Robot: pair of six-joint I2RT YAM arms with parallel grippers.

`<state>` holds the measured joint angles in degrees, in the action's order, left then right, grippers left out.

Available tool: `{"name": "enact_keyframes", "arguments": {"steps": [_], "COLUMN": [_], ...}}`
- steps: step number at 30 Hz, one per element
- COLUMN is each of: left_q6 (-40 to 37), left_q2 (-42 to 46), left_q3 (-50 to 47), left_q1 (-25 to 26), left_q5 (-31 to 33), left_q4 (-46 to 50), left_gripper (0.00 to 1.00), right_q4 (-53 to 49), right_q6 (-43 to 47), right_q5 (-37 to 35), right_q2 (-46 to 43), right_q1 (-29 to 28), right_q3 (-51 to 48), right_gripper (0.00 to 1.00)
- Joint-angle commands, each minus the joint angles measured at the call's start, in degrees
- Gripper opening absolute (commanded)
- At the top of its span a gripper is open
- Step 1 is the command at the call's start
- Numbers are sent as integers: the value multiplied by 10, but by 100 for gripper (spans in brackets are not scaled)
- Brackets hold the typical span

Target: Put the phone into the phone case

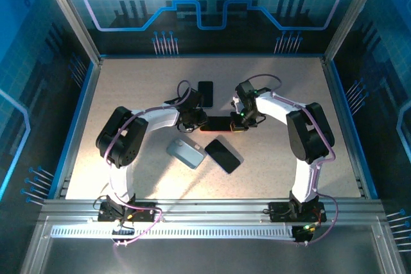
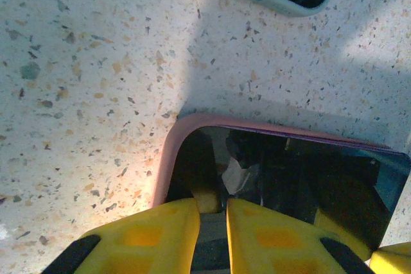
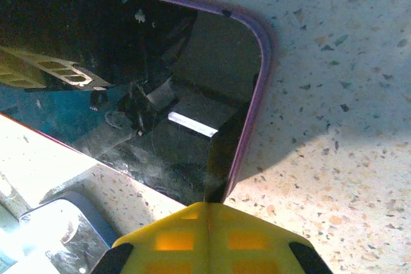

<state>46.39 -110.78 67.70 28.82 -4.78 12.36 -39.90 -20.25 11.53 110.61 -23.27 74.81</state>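
A pale blue-grey phone case (image 1: 185,153) lies flat on the speckled beige desk (image 1: 122,94), left of centre. Just behind it, the left gripper (image 1: 192,119) (image 2: 212,205) holds its yellow jaws a narrow slit apart at one end of a dark-glass phone in a pink case (image 1: 217,124) (image 2: 289,178) (image 3: 128,62), flat at mid-desk. A black slab phone (image 1: 205,92) sits farther back, and a second black phone (image 1: 223,155) lies beside the blue-grey case. At the cased phone's other end, the right gripper (image 1: 241,120) (image 3: 209,208) has its jaws pressed together at the rim.
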Motion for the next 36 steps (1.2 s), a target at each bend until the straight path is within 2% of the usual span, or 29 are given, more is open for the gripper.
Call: {"name": "enact_keyframes", "arguments": {"steps": [1,13,23,29,36], "left_q6": [-11,-9,-7,-7,-7], "left_q2": [-27,-29,-30,-30,-29], "left_q3": [-25,-26,-24,-25,-25], "left_q1": [-4,-4,-4,-4,-3], "left_q5": [25,25,21,21,26], "left_q4": [62,63,59,59,60], "left_gripper": [22,22,22,22,22], "right_q4": [11,27,65,83,92], "right_q6": [7,7,-18,-25,-47], "right_q5": [13,-8,9,18,55], "right_q2": [24,59,97,115,78], "right_q1": [6,-24,-67,-70,-77], "right_q3": [-13,-46,-97,-119,-143], "right_gripper": [0,0,0,0,0]}}
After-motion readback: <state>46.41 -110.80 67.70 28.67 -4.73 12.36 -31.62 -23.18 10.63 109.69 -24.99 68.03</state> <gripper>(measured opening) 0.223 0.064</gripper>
